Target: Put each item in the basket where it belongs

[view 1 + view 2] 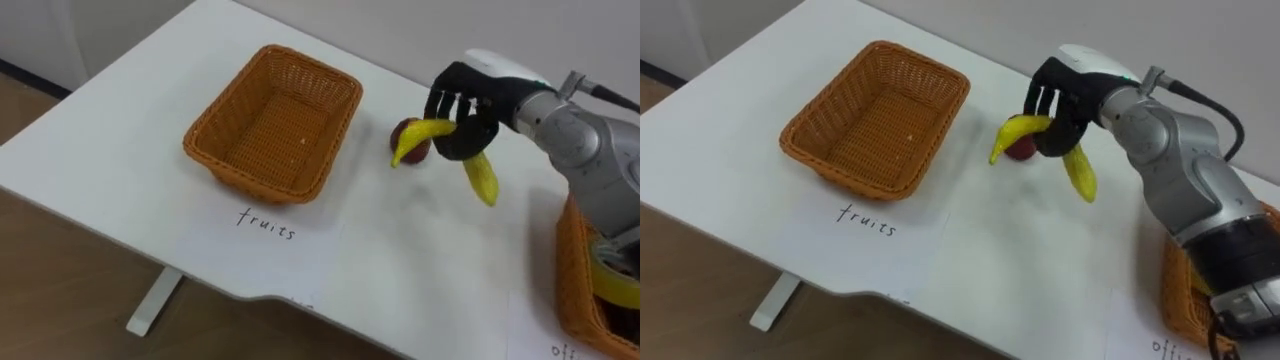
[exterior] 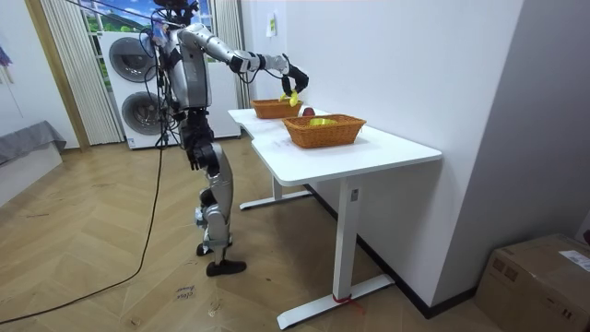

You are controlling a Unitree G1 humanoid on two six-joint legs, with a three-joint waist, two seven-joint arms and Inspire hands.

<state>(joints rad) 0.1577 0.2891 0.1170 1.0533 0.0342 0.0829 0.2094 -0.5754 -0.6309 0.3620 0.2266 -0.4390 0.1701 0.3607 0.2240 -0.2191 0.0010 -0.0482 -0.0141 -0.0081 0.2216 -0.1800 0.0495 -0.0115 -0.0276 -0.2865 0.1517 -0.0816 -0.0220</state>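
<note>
My right hand [image 1: 462, 108] [image 1: 1060, 95] is shut on a yellow banana [image 1: 480, 175] [image 1: 1078, 170] and holds it above the white table [image 1: 400, 250], right of the empty wicker basket [image 1: 272, 122] [image 1: 875, 118] that has a paper label reading "fruits". One end of the banana curves left and the other hangs down. A dark red fruit [image 1: 414, 147] [image 1: 1021, 150] lies on the table just behind the banana. In the room view the robot stands at the table's long front side with its right hand [image 2: 293, 81] stretched out over the table between the two baskets.
A second wicker basket [image 1: 578, 290] [image 1: 1175, 290] [image 2: 324, 130] sits at the right edge with a roll of yellow tape [image 1: 615, 275] inside. The table's front edge runs close below the labels. Washing machines [image 2: 134, 92] stand behind the robot.
</note>
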